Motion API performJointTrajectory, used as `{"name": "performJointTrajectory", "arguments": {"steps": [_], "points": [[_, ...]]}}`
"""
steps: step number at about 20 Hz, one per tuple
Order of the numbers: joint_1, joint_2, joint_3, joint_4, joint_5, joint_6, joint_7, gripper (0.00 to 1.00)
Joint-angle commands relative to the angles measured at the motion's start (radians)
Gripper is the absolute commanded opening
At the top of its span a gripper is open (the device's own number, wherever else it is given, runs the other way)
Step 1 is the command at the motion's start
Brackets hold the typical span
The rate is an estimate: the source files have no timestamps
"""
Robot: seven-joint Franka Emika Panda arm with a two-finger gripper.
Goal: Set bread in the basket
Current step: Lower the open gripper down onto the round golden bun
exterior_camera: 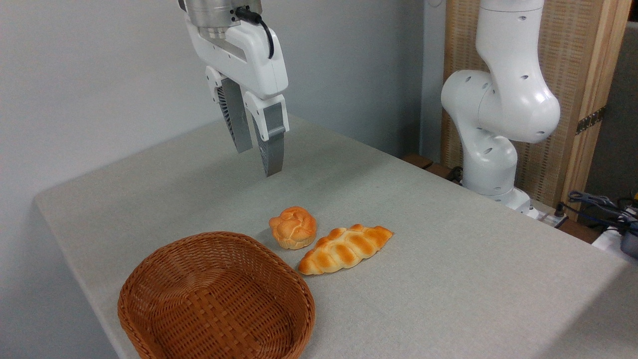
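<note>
The bread (293, 227), a small knotted bun with a golden top, sits on the table (448, 259) just beyond the far rim of the basket (216, 298), close to it but not touching as far as I can see. Right beside the bun, on the side away from the basket, lies a longer braided loaf (345, 248); the two look as if they are touching or nearly so, and I cannot tell which from here. The basket itself is bare inside, only the woven bottom showing.

The claw (258, 158) hangs in the air well above the bun and a little back from it, toward the wall. Its two grey fingers point downward with a wide gap between them, and there is nothing held; the claw is fully open. The arm's white base stands at the far edge of the table, well apart from the bun.

So, as I judge it, nothing of the job is done yet. The bun is untouched. What is left is everything: coming down over the bun, gripping it without dragging the loaf along, lifting it, carrying it the short way over the rim, and letting go inside the basket.
</note>
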State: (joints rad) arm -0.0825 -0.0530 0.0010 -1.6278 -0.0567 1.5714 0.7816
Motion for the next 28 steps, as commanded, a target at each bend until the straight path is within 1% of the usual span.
{"name": "performJointTrajectory", "arguments": {"steps": [1, 12, 15, 17, 20, 22, 25, 28], "points": [[0.0, -0.001, 0.004, 0.002, -0.017, -0.021, 0.008, 1.0], [0.0, -0.001, 0.004, -0.007, -0.017, -0.021, 0.007, 1.0], [-0.003, -0.013, 0.004, -0.043, -0.018, -0.011, 0.007, 1.0], [-0.017, -0.018, 0.002, -0.067, -0.02, -0.011, 0.007, 1.0], [-0.057, -0.031, 0.001, -0.133, -0.02, -0.005, 0.007, 1.0], [-0.08, -0.05, -0.006, -0.203, -0.02, 0.076, 0.007, 1.0], [-0.083, -0.1, -0.032, -0.332, -0.017, 0.189, 0.011, 1.0], [-0.088, -0.105, -0.042, -0.391, -0.008, 0.223, 0.027, 1.0]]}}
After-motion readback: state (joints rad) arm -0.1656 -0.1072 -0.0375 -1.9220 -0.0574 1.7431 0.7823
